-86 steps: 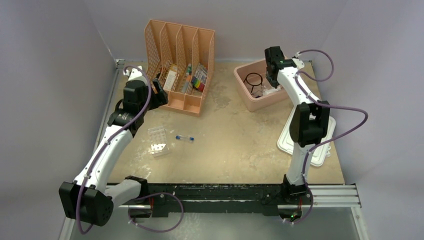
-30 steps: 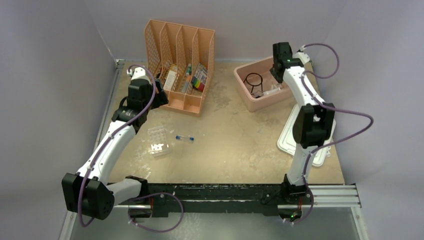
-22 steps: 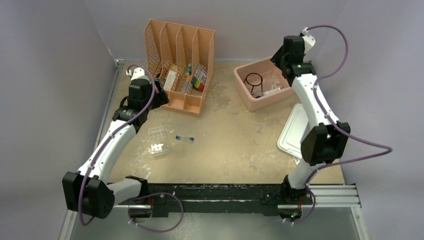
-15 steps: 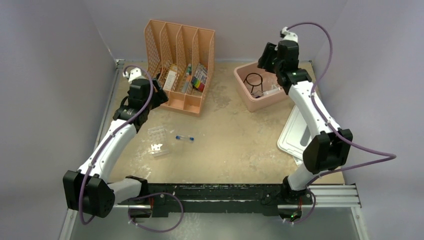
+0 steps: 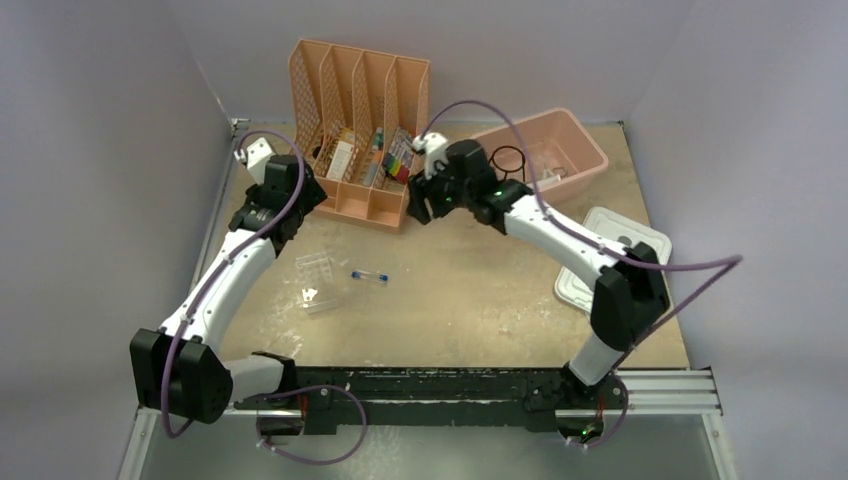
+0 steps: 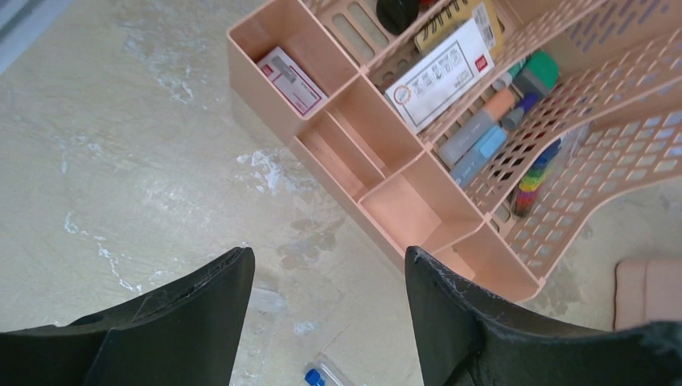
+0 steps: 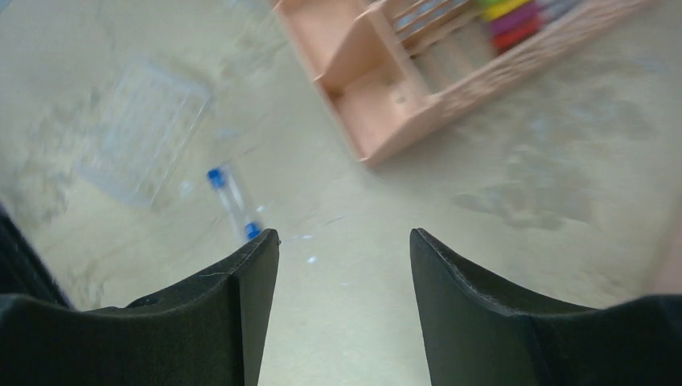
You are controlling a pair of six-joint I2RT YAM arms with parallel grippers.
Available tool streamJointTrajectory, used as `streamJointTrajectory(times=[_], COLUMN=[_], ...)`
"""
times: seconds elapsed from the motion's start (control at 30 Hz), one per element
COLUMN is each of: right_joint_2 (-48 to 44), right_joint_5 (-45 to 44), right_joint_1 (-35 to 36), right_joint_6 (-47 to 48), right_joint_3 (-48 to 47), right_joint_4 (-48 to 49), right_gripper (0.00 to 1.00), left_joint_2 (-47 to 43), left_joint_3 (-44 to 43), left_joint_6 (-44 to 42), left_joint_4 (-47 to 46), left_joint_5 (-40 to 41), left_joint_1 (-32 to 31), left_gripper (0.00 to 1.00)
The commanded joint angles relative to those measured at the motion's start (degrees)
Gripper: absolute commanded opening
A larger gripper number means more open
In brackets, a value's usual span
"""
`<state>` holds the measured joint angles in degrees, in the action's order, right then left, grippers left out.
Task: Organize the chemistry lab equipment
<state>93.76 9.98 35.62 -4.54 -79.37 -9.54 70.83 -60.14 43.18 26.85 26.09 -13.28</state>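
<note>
Both arms are empty-handed here. The right gripper (image 7: pixel 342 241) has its jaws spread with nothing between them, hanging over the bare table (image 5: pixel 480 290) just in front of the peach organizer (image 5: pixel 360 120). The left gripper (image 6: pixel 330 261) gapes too, up by the organizer's left front corner. The loose blue-capped tube (image 5: pixel 369 276) lies flat on the table, near the tube rack (image 5: pixel 317 282) but not touching it. My worry: it's round, so one finger landing off-centre could roll it away or knock it into that light rack. Both arms are also close to the same patch and could bump each other. Elsewhere, the wire ring (image 5: pixel 508 160) sits in the pink tub (image 5: pixel 590 150) at the back right, and the white lid (image 5: pixel 610 250) lies under the right arm's reach.
</note>
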Motion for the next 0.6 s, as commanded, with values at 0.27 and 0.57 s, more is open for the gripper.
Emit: streamJointTrajectory(times=[0.27,0.57], right_joint_2=[15.27,22.0], right_joint_5=[1.13,0.52], right_joint_1=[12.34,15.47], right_joint_6=[7.39,9.71], right_joint_3=[-3.78,-8.07], right_joint_4=[0.24,-1.64], right_gripper=[0.55,0.52], left_joint_2=[-1.89,-2.58], left_joint_3=[-3.15,-3.74], left_joint_6=[1.67,-0.23], left_joint_4=[0.81,1.39], left_joint_5=[5.81,6.35], left_joint_1=[0.01,0.27], left_gripper=[0.68,0.68])
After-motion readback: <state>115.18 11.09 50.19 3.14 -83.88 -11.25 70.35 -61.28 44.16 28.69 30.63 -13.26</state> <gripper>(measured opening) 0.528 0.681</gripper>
